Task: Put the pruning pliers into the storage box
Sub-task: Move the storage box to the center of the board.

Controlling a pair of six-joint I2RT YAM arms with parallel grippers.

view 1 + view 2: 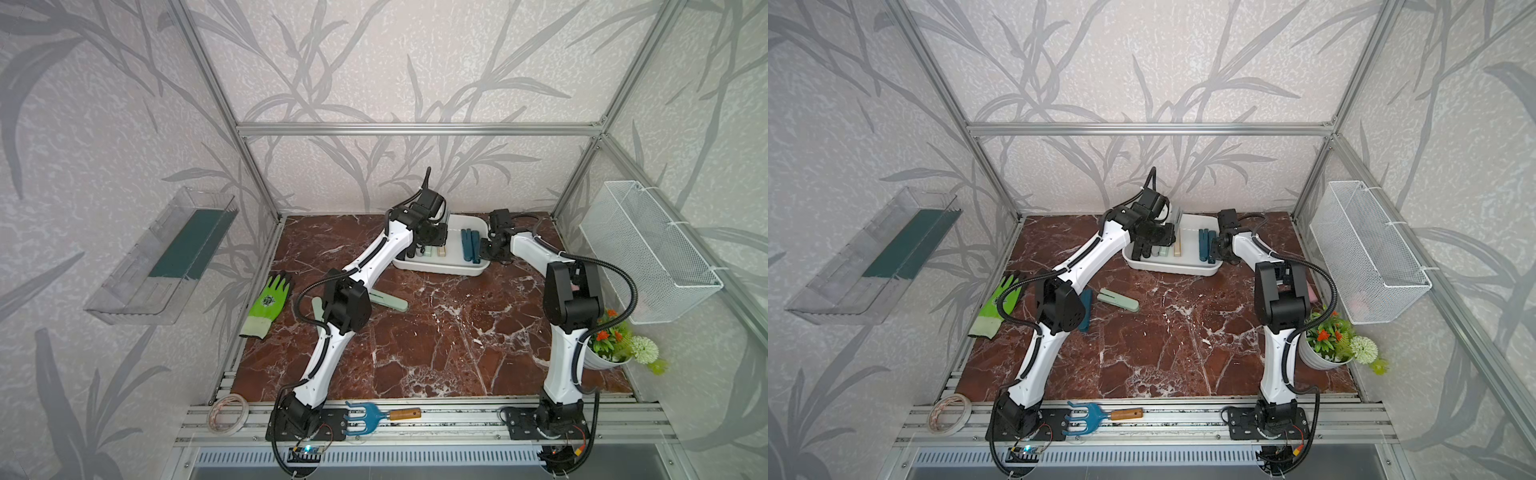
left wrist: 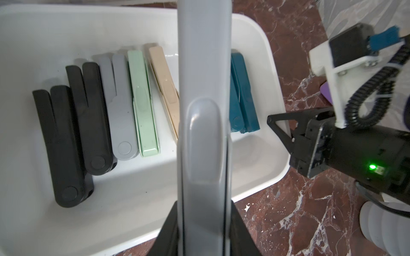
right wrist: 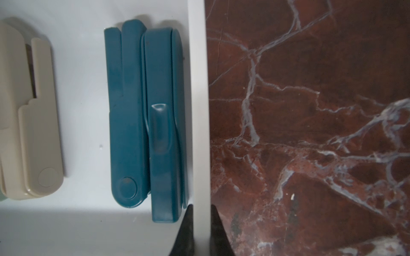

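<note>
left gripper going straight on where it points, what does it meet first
Likely the storage box floor between the beige pliers and teal pliers; the grey pliers in the left gripper would land first. Depth unclear.

The red-brown marble tabletop [image 1: 436,357] carries a white storage box [image 1: 440,270] at twelve o'clock and a green work glove [image 1: 268,303] at nine. Mint green pruning pliers [image 1: 388,302] lie flat just off centre toward nine. Dark teal pruning pliers [image 1: 1086,311], partly hidden, lie between them and the glove. A white flower pot [image 1: 598,364] stands at four.
</note>
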